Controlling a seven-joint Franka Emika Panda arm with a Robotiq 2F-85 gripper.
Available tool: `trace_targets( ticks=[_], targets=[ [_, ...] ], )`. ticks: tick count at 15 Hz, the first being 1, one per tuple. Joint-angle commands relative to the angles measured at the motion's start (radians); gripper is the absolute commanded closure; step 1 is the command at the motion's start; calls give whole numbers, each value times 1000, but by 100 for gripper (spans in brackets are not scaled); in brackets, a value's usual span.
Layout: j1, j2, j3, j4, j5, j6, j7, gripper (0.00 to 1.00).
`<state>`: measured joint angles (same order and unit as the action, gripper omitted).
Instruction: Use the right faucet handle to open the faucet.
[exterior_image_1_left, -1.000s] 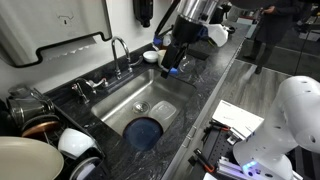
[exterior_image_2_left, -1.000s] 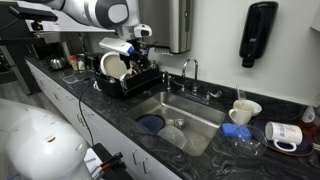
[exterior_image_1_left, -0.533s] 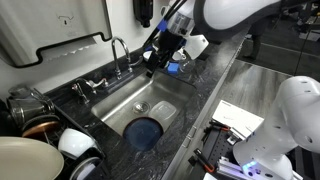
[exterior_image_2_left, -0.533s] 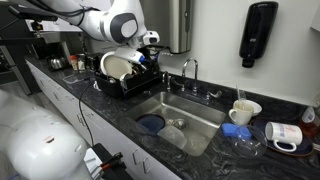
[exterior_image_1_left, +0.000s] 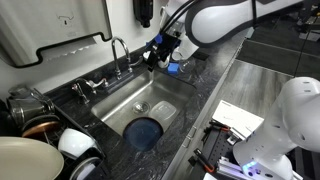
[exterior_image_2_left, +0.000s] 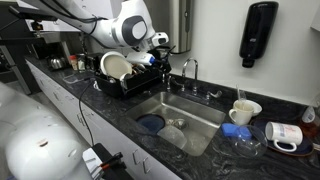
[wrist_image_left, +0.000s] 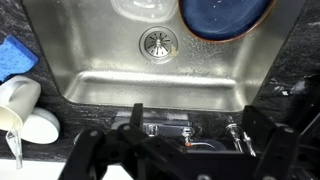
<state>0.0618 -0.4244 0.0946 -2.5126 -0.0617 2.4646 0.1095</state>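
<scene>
The faucet (exterior_image_1_left: 119, 52) is a tall chrome gooseneck behind the steel sink (exterior_image_1_left: 165, 92), seen in both exterior views (exterior_image_2_left: 190, 70). The right faucet handle (exterior_image_1_left: 134, 63) is a small chrome lever beside its base, also visible in an exterior view (exterior_image_2_left: 209, 93). My gripper (exterior_image_1_left: 157, 57) hangs open and empty in the air near the spout, apart from it (exterior_image_2_left: 162, 53). In the wrist view the gripper (wrist_image_left: 175, 152) frames the faucet base (wrist_image_left: 186, 130) between its dark fingers, with the sink (wrist_image_left: 100, 85) beyond. I cannot tell the two levers apart there.
A blue plate (wrist_image_left: 225, 15) lies in the sink beside the drain (wrist_image_left: 157, 42). A dish rack (exterior_image_2_left: 125, 82) with plates stands on one side. White cups (exterior_image_2_left: 240, 110) and a blue sponge (exterior_image_1_left: 172, 68) sit on the other. A soap dispenser (exterior_image_2_left: 258, 35) hangs on the wall.
The arm has swung over the counter toward the faucet, bringing the gripper closer to the spout. Nothing on the counter has moved.
</scene>
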Motion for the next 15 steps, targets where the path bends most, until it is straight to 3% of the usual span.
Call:
trace_targets(
  ticks=[1,9,10,15],
  targets=[
    [-3,114,-26,66,-12,41,-91,0],
    [25,271,-125,216,11,46,-574,0],
    [11,225,-101,172,2,24,-464,0],
    [13,250,-112,205,2,27,-541,0]
  ],
)
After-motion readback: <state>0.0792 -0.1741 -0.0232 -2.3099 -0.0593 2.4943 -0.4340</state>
